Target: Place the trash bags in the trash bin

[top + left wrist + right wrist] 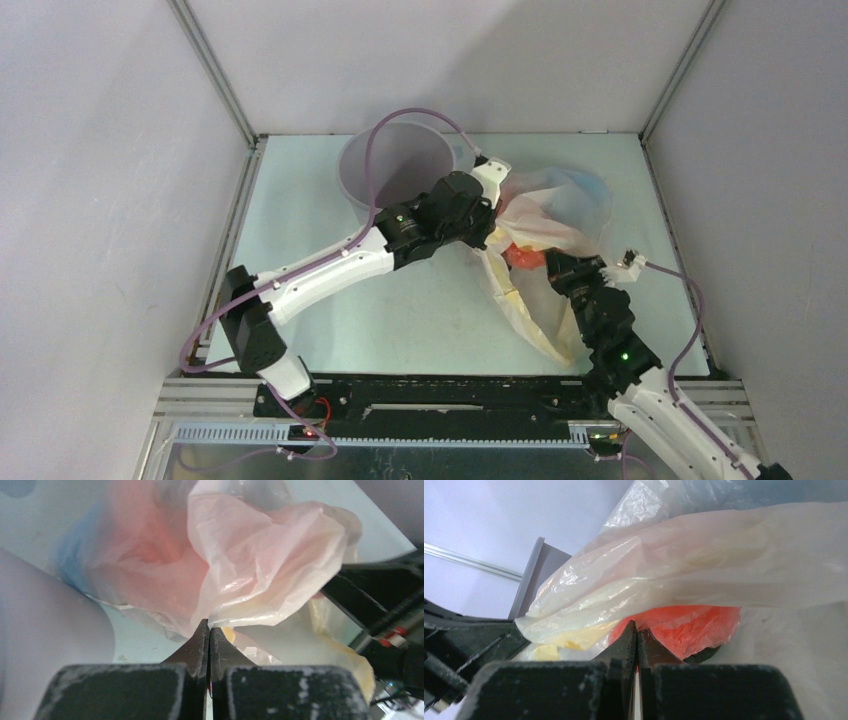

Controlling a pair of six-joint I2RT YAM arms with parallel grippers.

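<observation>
The trash bags (560,205) are pinched by the closed left end effector (209,628) and right end effector (637,629). The trash bin (395,165) is found just left of the bundle, nearer the left one.

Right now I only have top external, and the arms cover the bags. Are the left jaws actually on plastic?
Observer: Yes. In the left wrist view the left jaws are shut, tips pinching a fold of the pale bag.
Operator: And the right?
Observer: In the right wrist view the right jaws are shut, tips closed on the edge of the red bag, under a yellow layer.
Operator: Bin clearance on the left?
Observer: In the left wrist view the trash bin wall looks close at the left, with the blue bag right beside it.
</observation>
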